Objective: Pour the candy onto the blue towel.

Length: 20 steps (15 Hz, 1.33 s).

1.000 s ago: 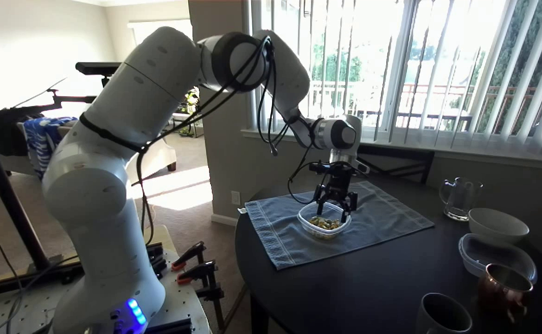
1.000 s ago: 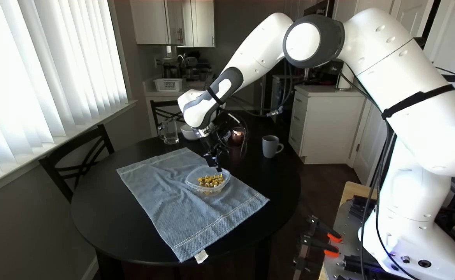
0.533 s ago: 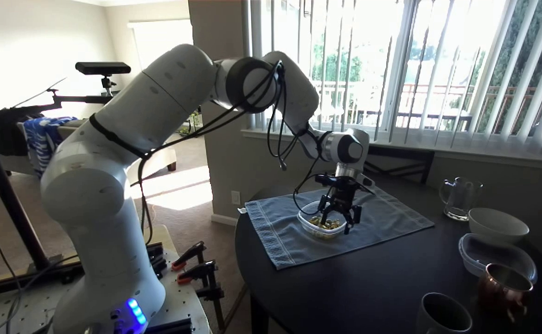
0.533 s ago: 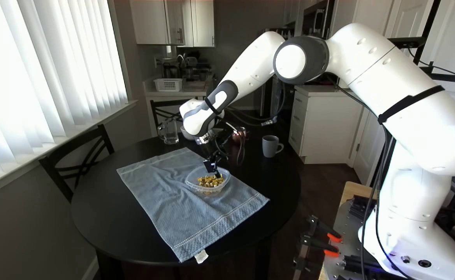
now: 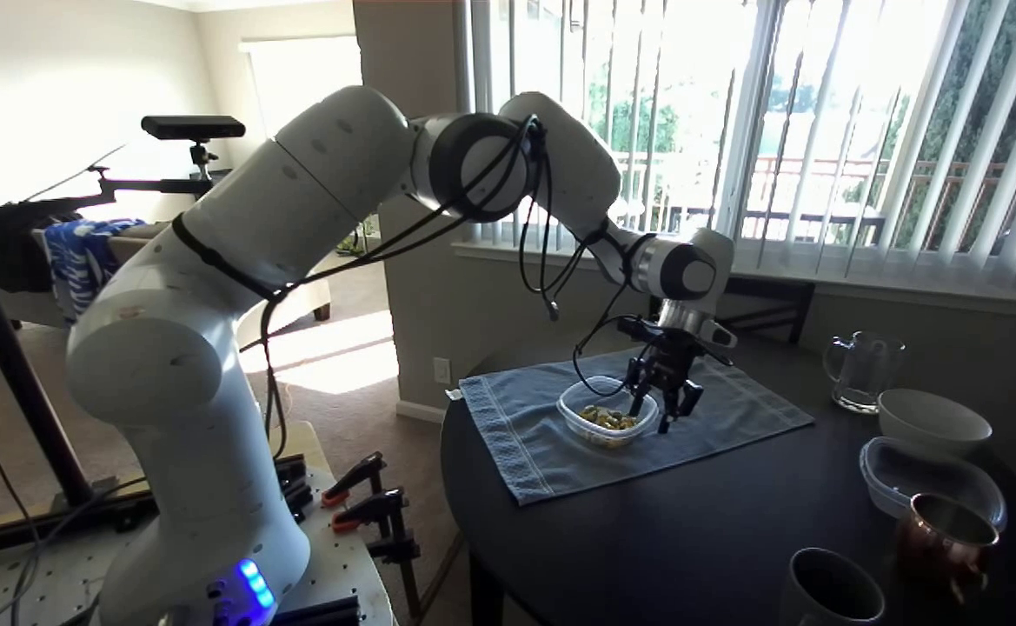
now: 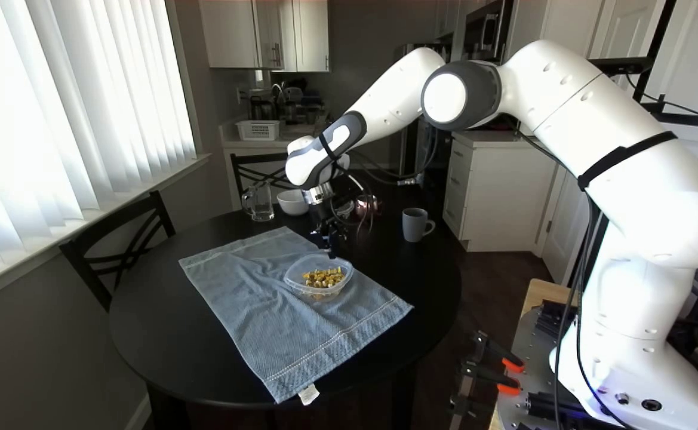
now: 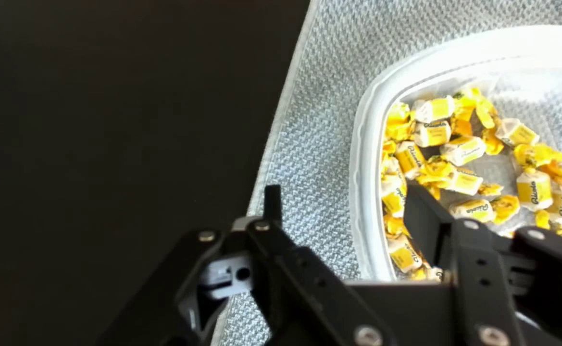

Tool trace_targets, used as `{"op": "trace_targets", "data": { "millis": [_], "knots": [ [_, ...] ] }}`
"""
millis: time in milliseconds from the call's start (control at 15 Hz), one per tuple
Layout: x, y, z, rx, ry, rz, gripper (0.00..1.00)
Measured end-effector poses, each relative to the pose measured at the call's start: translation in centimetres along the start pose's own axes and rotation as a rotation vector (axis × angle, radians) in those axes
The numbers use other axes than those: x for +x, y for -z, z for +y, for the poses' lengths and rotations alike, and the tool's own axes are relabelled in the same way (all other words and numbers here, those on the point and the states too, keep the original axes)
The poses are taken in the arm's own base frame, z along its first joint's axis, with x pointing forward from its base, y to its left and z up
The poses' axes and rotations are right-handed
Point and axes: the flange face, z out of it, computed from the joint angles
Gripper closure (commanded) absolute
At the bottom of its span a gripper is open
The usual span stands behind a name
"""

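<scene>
The candy [image 5: 607, 418], wrapped yellow and white pieces, lies inside a clear shallow bowl [image 5: 567, 419]. The candy [image 6: 323, 278] and bowl [image 6: 292, 280] show in both exterior views. The bowl stands upright on the blue towel [image 5: 516, 443], which lies flat with some wrinkles [image 6: 259, 322]. My gripper [image 5: 651, 418] is open and empty, tilted at the bowl's rim; it also shows here [image 6: 329, 254]. In the wrist view my gripper [image 7: 345, 209] has one finger over the candy [image 7: 463, 150] and one outside the bowl rim [image 7: 365, 178], over the towel [image 7: 309, 158]. Contact with the bowl cannot be told.
On the dark round table [image 5: 690, 539] stand a grey mug [image 5: 833, 591], a copper mug [image 5: 946, 543], another clear container [image 5: 933, 482], a white bowl [image 5: 933, 423] and a glass mug [image 5: 864, 374]. A dark chair [image 6: 128, 254] stands by the window.
My gripper has come down, then moved from over the bowl's middle to its rim, away from the robot base, and tilted. The bowl, candy and towel have not moved.
</scene>
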Motion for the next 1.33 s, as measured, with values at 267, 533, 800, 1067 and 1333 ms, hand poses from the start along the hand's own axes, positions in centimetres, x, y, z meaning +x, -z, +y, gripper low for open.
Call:
{"op": "trace_targets", "data": {
  "millis": [267, 533, 800, 1067, 1333],
  "knots": [
    [0.2, -0.8, -0.8, 0.018, 0.028, -0.015, 0.90],
    [0.3, -2.1, -2.4, 0.030, 0.059, -0.042, 0.98],
    [0.3, -1.7, -2.4, 0.034, 0.060, -0.046, 0.96],
    [0.3, -0.8, -1.5, 0.032, 0.046, -0.033, 0.96],
    [-1.0, 5.0, 2.0, 0.019, -0.004, 0.048, 0.96]
  ]
}}
